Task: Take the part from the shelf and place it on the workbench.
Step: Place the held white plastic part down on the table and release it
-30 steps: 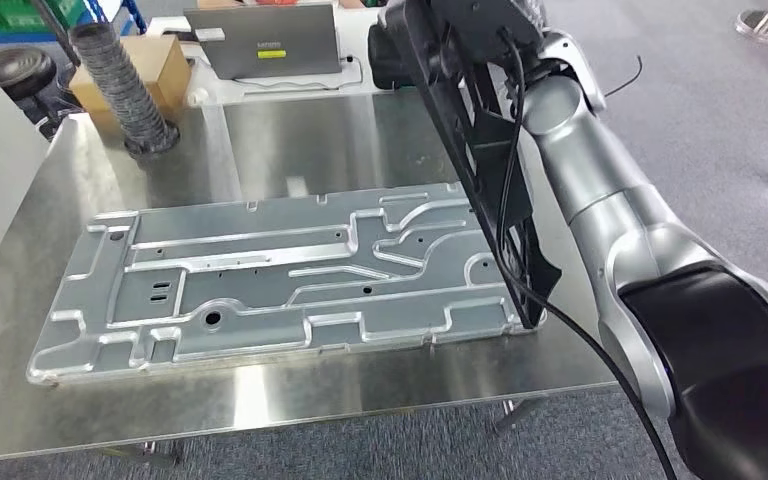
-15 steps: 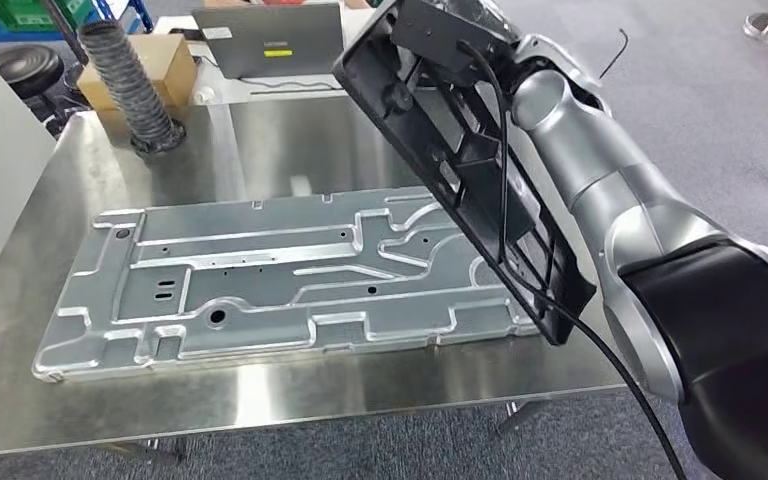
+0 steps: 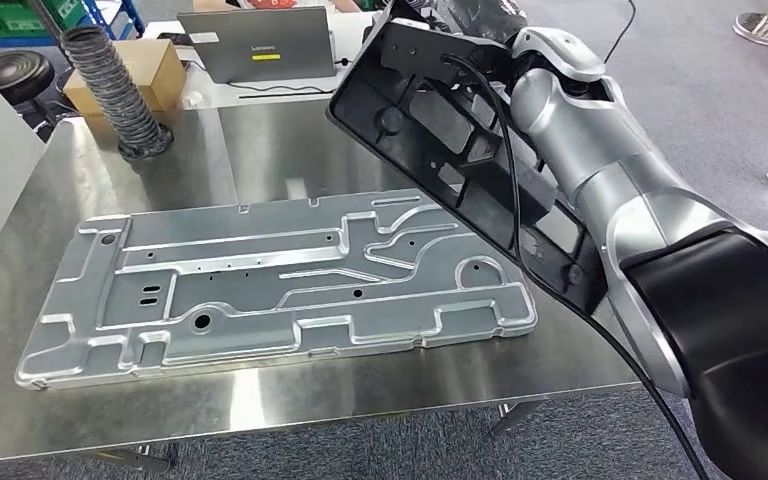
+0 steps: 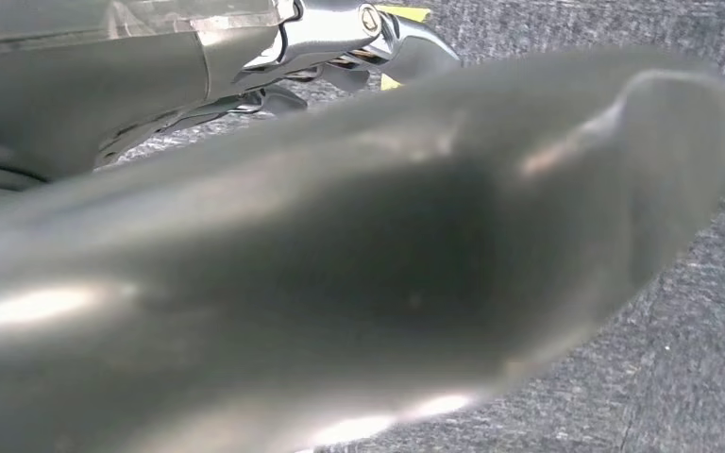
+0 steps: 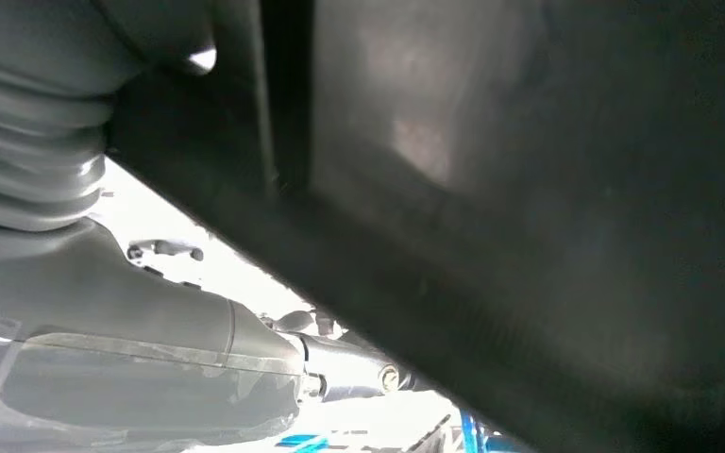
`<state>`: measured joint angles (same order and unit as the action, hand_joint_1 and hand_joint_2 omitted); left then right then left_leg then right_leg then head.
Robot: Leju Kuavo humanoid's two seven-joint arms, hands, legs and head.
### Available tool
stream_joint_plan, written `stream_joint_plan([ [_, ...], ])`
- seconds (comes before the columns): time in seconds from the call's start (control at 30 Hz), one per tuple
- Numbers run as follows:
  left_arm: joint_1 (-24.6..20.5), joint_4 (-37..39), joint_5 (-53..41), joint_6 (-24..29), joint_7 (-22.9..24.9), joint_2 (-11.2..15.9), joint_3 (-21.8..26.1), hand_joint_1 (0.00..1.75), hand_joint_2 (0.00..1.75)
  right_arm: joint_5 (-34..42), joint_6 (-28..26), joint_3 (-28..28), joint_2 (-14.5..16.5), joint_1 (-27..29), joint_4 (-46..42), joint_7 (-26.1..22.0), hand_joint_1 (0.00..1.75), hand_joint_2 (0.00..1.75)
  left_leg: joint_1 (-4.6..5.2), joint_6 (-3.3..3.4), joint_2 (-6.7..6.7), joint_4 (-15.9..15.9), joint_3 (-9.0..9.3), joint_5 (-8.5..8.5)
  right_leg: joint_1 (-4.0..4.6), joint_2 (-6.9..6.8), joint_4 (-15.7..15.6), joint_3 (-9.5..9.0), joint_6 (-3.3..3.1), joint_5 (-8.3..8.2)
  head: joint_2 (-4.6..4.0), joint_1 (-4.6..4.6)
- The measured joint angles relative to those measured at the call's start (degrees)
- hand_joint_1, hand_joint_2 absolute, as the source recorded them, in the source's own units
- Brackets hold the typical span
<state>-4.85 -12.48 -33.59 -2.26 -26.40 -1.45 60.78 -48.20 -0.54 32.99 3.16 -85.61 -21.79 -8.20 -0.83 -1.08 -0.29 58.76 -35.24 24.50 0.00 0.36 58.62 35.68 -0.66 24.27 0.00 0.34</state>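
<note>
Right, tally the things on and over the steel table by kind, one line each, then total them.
Black plastic part, held tilted over the table: 1
Silver metal plate, lying flat: 1
Grey ribbed hose: 1
Cardboard box: 1
Total: 4

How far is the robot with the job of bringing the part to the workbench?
Done: the black part is off the shelf. In hand: the right arm carries it tilted above the steel workbench, over the right end of the grey metal plate. Left: to lay it down and let go.
</note>
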Motion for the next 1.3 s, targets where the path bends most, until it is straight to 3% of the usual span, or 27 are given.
stream_joint_plan([
  [0.07,-0.1,0.0,-0.1,0.0,0.0,0.0,0.2,0.0,0.0,-0.7,1.7,0.0,0.1,-0.1,0.4,0.3,0.0,0.0,0.06,0.39,-0.05,-0.3,0.11,-0.1,0.05,-0.01,-0.1,0.05,0.61,-0.12,-0.01,-0.02],
  [0.13,-0.2,0.0,-0.2,0.1,0.0,-0.1,0.4,0.0,0.0,-0.3,0.2,-0.3,0.2,-0.1,0.5,0.4,0.0,0.0,-0.18,0.98,0.02,-0.9,0.27,-0.46,-0.02,-0.03,1.2,0.63,1.2,0.94,-0.01,0.05],
  [0.17,-0.2,0.0,-0.2,0.1,0.0,-0.1,0.5,0.0,0.0,-0.3,-0.6,-0.6,0.2,-0.3,0.5,0.3,0.0,0.0,-0.31,1.25,0.08,-1.1,0.35,-0.61,-0.08,-0.05,3.5,1.65,1.47,2.36,-0.01,0.07],
  [0.23,-0.4,0.0,-0.3,0.1,0.0,-0.2,0.7,0.0,0.0,-0.8,-0.3,-0.8,0.4,-0.5,0.6,-0.3,0.0,0.0,-0.33,1.48,0.19,-1.2,0.38,-0.67,-0.32,-0.06,11.2,5.14,1.91,6.11,0.0,0.13],
  [0.3,-0.4,0.0,-0.4,0.1,0.0,-0.2,0.7,0.0,0.0,-1.7,0.4,-0.7,0.7,-0.4,0.7,-1.2,0.0,0.0,-0.34,1.49,0.2,-1.1,0.4,-0.65,-0.61,-0.08,16.8,7.81,2.19,7.62,0.0,0.14],
  [0.33,-0.4,0.0,-0.4,0.1,0.0,-0.3,0.7,0.0,0.0,-2.2,0.3,-0.7,1.0,-0.3,0.7,-1.9,0.0,0.0,-0.36,1.45,0.16,-1.0,0.41,-0.62,-0.76,-0.11,16.5,7.72,2.25,6.8,0.0,0.14],
  [0.37,-0.4,0.0,-0.4,0.1,-0.1,-0.4,0.8,0.0,0.0,-2.7,0.0,-0.6,1.4,-0.4,0.7,-2.5,0.0,0.0,-0.39,1.35,0.12,-0.9,0.44,-0.54,-0.87,-0.15,13.7,6.44,2.23,5.03,0.0,0.14],
  [0.43,-0.4,0.0,-0.5,0.1,-0.2,-0.5,0.8,0.0,0.0,-3.5,-1.6,-0.6,2.1,-0.6,0.3,-4.3,0.0,0.0,-0.31,0.89,0.05,-0.5,0.38,-0.23,-0.86,-0.28,5.5,2.5,2.0,1.36,-0.01,0.15],
  [0.5,-0.4,0.0,-0.5,0.1,-0.3,-0.6,0.8,0.0,0.0,-3.0,-3.5,-0.7,3.1,-0.8,-0.3,-6.3,0.0,0.0,-0.09,0.28,0.07,-0.2,0.22,0.0,-0.7,-0.26,0.9,0.46,1.45,0.13,-0.01,0.07],
  [0.63,-0.5,0.0,-0.8,0.2,-0.4,-0.8,0.9,0.0,0.0,1.2,-4.1,-2.9,4.5,-0.7,-1.9,-9.6,0.0,0.0,-0.3,-0.95,0.13,0.4,-0.07,0.77,-0.6,-0.26,0.1,0.25,-0.07,-0.01,-0.01,-0.09],
  [0.7,-0.5,0.0,-1.1,0.2,-0.5,-0.9,0.9,0.0,0.0,1.6,1.2,-3.8,5.0,-0.9,-2.1,-9.6,0.0,0.0,-0.39,-1.3,0.14,5.3,-2.15,3.73,-0.7,-0.37,-0.3,0.05,-0.63,-0.17,-0.01,-0.23],
  [0.77,-0.6,0.0,-1.3,0.2,-0.5,-1.0,0.9,0.0,0.0,1.1,5.5,-3.8,5.3,-0.6,-1.7,-9.3,0.0,0.0,-0.4,-1.5,0.14,13.2,-5.7,7.18,-0.48,-0.35,-0.2,0.05,-0.86,-0.14,-0.01,-0.29],
  [0.8,-0.6,0.0,-1.3,0.2,-0.5,-1.0,0.9,0.0,0.0,0.8,6.8,-3.7,5.3,-0.3,-1.5,-9.1,0.0,0.0,-0.4,-1.52,0.14,15.6,-6.87,7.79,-0.35,-0.33,-0.2,0.06,-0.92,-0.1,0.0,-0.28],
  [0.83,-0.6,0.0,-1.3,0.2,-0.5,-1.0,0.9,0.0,0.0,0.5,8.1,-3.7,5.4,-0.2,-1.2,-8.6,0.0,0.0,-0.39,-1.45,0.13,15.9,-7.05,7.29,-0.24,-0.3,-0.1,0.05,-0.96,-0.06,0.0,-0.28],
  [0.87,-0.6,0.0,-1.3,0.2,-0.5,-1.0,0.9,0.0,0.0,0.0,9.7,-3.6,5.4,-0.2,-0.9,-7.7,0.0,0.0,-0.39,-1.3,0.14,13.8,-6.05,5.74,-0.18,-0.23,0.0,-0.01,-0.97,0.0,0.0,-0.28],
  [0.93,-0.6,0.0,-1.3,0.1,-0.5,-1.0,0.9,0.0,0.0,-0.6,11.3,-3.4,5.5,-0.5,-0.3,-5.9,0.0,0.0,-0.29,-0.76,0.13,5.8,-2.1,1.89,-0.06,-0.1,0.0,-0.16,-0.81,0.17,-0.01,-0.26],
  [1.0,-0.6,0.0,-1.3,0.0,-0.6,-1.0,0.9,0.0,0.0,-1.5,10.7,-3.1,5.4,-0.8,0.2,-5.2,0.0,0.0,0.02,-0.24,0.09,0.4,0.35,0.29,0.03,0.01,0.1,0.0,-0.37,0.16,-0.01,-0.25],
  [1.03,-0.5,0.0,-1.3,0.0,-0.7,-1.0,0.9,0.0,0.0,-2.4,10.3,-2.9,5.3,-1.0,0.4,-5.5,0.0,0.0,0.19,-0.08,0.07,-0.1,0.54,0.47,0.04,0.04,0.1,0.12,-0.09,0.08,0.0,-0.24],
  [1.1,-0.3,0.0,-1.2,0.0,-0.8,-1.1,1.0,0.0,0.0,-4.3,7.4,-2.1,5.2,-1.2,0.6,-6.7,0.0,0.0,0.11,0.38,0.12,-0.6,0.55,0.21,0.0,0.07,0.0,0.18,0.54,0.06,0.0,-0.24],
  [1.17,-0.3,0.0,-1.2,0.2,-1.0,-1.2,1.1,0.0,0.0,-3.1,-2.9,-2.2,4.8,-1.1,-0.5,-8.7,0.0,0.0,-0.19,1.03,0.25,-1.1,0.77,-0.13,0.03,0.04,1.9,1.01,1.13,1.47,0.0,-0.14],
  [1.23,-0.3,0.0,-1.4,0.5,-1.0,-1.3,1.2,0.0,0.0,0.7,-19.3,-4.5,4.5,-1.0,-2.4,-10.5,0.0,0.0,-0.25,1.47,0.31,-1.3,0.86,-0.22,-0.11,-0.01,8.5,3.99,1.6,4.9,0.0,-0.06],
  [1.3,-0.3,0.0,-1.5,0.6,-0.9,-1.3,1.2,0.0,0.0,2.9,-31.7,-7.2,4.3,-0.5,-3.5,-11.3,0.0,0.0,-0.23,1.64,0.2,-1.3,0.91,-0.11,-0.38,-0.03,15.9,7.53,1.96,7.49,0.0,-0.03],
])
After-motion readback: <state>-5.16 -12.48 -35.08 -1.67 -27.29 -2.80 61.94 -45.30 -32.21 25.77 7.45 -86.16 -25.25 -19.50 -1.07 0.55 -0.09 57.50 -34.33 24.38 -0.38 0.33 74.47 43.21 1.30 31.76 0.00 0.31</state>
